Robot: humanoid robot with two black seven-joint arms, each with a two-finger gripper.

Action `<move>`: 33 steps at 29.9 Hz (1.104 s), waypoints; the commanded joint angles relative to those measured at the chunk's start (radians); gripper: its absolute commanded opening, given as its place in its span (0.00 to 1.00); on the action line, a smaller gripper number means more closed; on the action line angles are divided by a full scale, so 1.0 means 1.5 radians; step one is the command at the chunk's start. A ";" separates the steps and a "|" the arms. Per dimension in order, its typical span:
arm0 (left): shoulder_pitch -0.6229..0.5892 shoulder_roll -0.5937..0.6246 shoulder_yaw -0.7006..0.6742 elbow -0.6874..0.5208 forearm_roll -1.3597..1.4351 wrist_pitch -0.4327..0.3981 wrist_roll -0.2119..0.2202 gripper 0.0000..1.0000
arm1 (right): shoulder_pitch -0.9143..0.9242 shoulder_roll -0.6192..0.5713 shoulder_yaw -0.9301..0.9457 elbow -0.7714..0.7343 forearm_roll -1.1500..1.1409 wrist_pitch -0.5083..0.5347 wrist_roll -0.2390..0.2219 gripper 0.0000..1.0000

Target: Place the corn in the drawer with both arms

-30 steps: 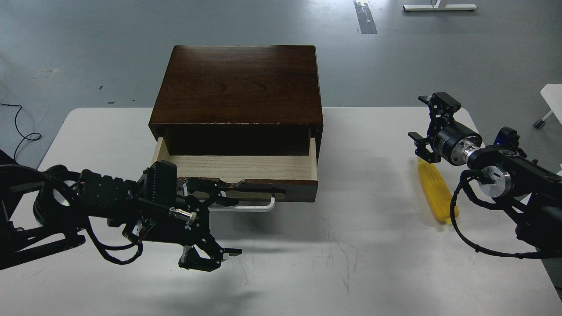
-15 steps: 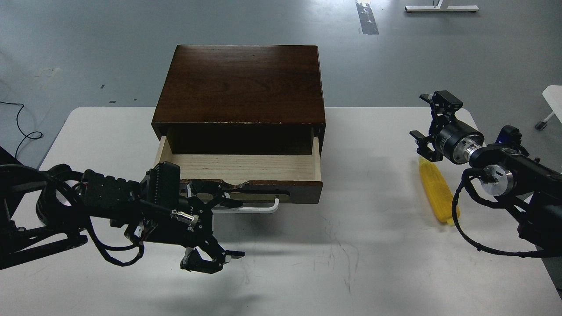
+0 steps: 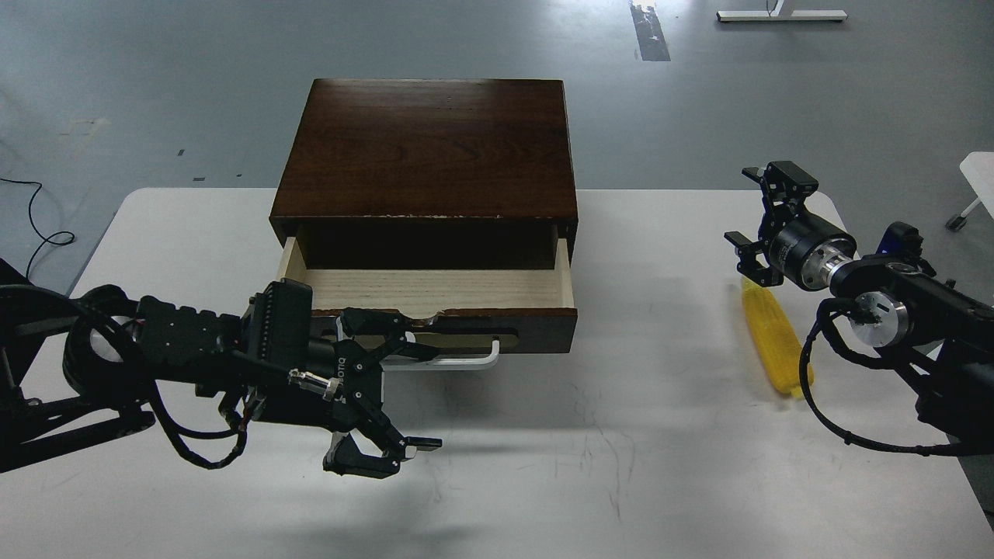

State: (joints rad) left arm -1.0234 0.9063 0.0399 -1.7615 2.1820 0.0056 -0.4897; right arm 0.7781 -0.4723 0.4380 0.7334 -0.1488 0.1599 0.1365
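The yellow corn [image 3: 773, 340] lies on the white table at the right, pointing away from me. My right gripper [image 3: 752, 213] is open and empty, hovering just above the corn's far end. The drawer [image 3: 435, 289] of the dark brown cabinet [image 3: 427, 147] is pulled out, showing an empty pale wood inside; its dark front carries a white bar handle [image 3: 458, 361]. My left gripper [image 3: 423, 397] is open wide in front of the drawer's left half. Its upper finger [image 3: 392, 338] is at the handle and its lower finger hangs over the table.
The white table [image 3: 590, 466] has bare surface in front of the drawer and between the cabinet and the corn. Its right edge runs close behind my right arm. Grey floor lies beyond the table, with a white object [image 3: 978, 167] at far right.
My left gripper has shifted slightly right and forward by the handle. The drawer front now sits a little to the right and further back. The right arm and corn are still.
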 commanded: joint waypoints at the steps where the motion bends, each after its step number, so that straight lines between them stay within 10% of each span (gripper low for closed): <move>1: 0.002 0.001 0.002 0.000 0.000 0.013 0.001 0.99 | -0.003 -0.001 0.000 0.000 0.000 0.000 0.000 1.00; 9: 0.003 0.006 0.003 0.000 0.000 0.059 0.001 0.99 | -0.006 -0.002 0.000 0.000 0.000 0.000 0.000 1.00; 17: 0.001 0.041 -0.028 0.002 0.000 0.322 0.001 0.99 | -0.006 -0.003 0.000 0.001 0.000 0.000 0.000 1.00; 26: -0.004 0.015 -0.174 0.011 -0.400 0.310 0.001 0.99 | -0.005 -0.004 0.001 0.002 0.000 0.000 0.001 1.00; 33: -0.017 0.009 -0.267 0.186 -0.981 0.072 0.001 0.99 | 0.001 -0.005 0.001 0.005 0.000 0.000 0.006 1.00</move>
State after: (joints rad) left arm -1.0458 0.9283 -0.3114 -1.6422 1.1336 0.3006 -0.4884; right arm 0.7730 -0.4788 0.4414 0.7378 -0.1488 0.1579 0.1447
